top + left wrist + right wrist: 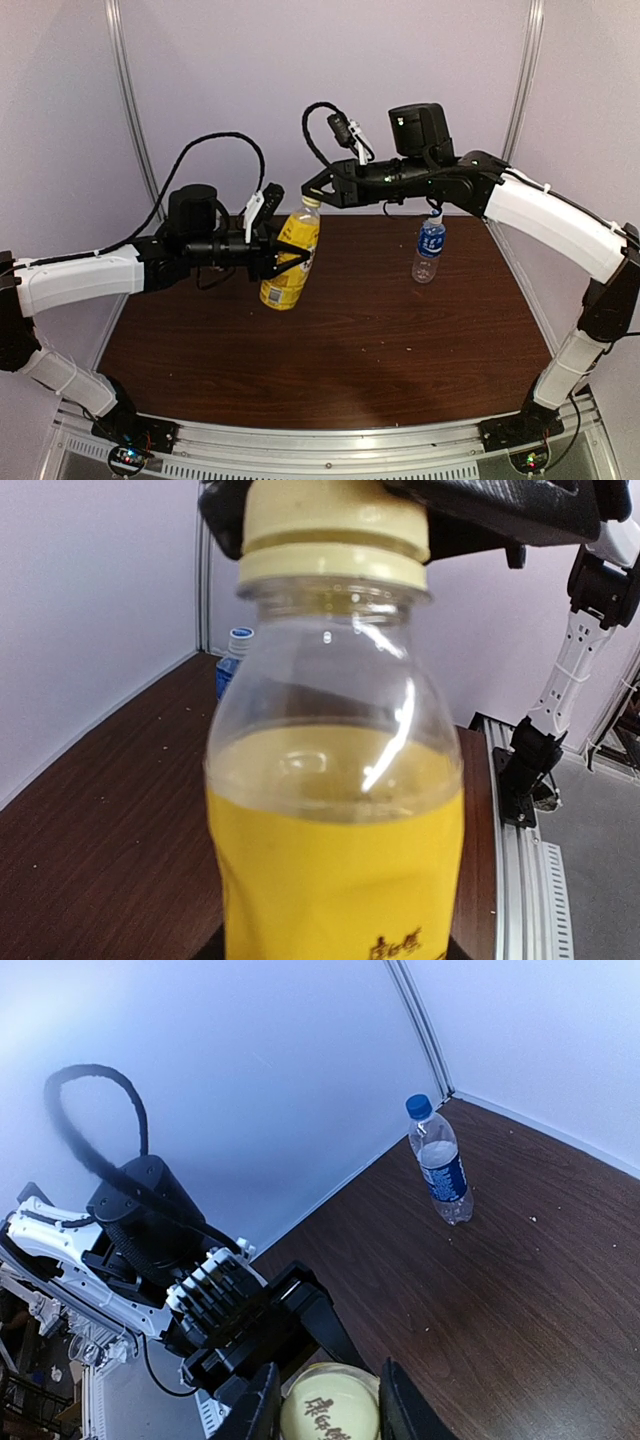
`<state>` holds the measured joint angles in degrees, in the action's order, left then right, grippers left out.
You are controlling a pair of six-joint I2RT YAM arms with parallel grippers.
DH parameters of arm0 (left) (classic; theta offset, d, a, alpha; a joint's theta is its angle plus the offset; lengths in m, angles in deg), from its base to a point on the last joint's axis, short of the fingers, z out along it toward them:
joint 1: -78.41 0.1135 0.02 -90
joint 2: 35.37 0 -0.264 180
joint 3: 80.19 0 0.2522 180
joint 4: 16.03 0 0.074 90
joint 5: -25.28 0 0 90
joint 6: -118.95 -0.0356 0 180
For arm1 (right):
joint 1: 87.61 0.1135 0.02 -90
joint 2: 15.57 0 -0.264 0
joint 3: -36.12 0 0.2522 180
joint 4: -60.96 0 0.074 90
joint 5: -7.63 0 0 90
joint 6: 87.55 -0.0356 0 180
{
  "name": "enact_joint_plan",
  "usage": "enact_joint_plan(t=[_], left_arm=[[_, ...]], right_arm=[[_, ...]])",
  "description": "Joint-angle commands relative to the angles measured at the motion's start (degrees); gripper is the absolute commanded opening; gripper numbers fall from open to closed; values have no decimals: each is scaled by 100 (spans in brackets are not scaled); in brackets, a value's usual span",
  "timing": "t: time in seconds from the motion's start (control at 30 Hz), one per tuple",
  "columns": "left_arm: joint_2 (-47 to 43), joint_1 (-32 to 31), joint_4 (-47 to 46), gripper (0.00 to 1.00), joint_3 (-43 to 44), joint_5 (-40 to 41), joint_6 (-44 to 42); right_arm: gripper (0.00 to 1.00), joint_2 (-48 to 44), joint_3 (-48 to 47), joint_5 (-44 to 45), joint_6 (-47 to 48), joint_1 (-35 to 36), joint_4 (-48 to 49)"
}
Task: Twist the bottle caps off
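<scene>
Currently the left gripper point(291, 253) clamps the yellow bottle point(284, 287) across its labelled body, left of centre above the table point(380, 340). The bottle leans, with its neck tipped toward the far right. Its base is clear of the table. This grip acts as the counter-hold: it fixes the body so that torque on the cap does not spin the whole bottle. The lean also presents the neck to the other arm.

The right gripper point(313, 194) reaches in from the right and sits over the neck. In the right wrist view its fingers point(262, 1408) bracket the yellow cap point(330, 1412), one on each side, against the rim with no visible gap. Judge it closing on the cap. The cap sits fully down on the neck, so unscrewing appears not yet begun.

The clear bottle point(429, 250) stands upright at the far right, well apart, with its blue cap point(420, 1107) on.

Next step, as judged: rotate the right wrist about the neck axis while the left grip holds firm. Risk: the thin bottle wall may buckle or slip in the clamp.
</scene>
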<state>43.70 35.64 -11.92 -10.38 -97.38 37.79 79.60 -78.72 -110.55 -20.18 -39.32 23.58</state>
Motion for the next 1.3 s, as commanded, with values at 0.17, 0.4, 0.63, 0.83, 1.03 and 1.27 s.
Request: enact_joint_plan(t=[0.17,0.4,0.63,0.83,1.03,1.27], left_arm=[[-84,-22,-182,32,231,41,-85],[-77,-22,-230,32,226,-131,-78],[-26,-19,-391,33,226,-812,-14],[148,-20,-1077,37,215,-2326,518],[258,-17,-1611,38,154,-2934,993],[250,-22,-1526,37,121,-2613,923]], right_arm=[[34,-151,248,-256,137,31,304],[31,-115,283,-692,467,18,287],[21,-109,241,-1478,928,-194,345],[22,-47,-40,-2673,2294,-302,-190],[23,337,-732,-3430,3587,-410,-1458],[28,302,-808,-3149,3304,-524,-1345]])
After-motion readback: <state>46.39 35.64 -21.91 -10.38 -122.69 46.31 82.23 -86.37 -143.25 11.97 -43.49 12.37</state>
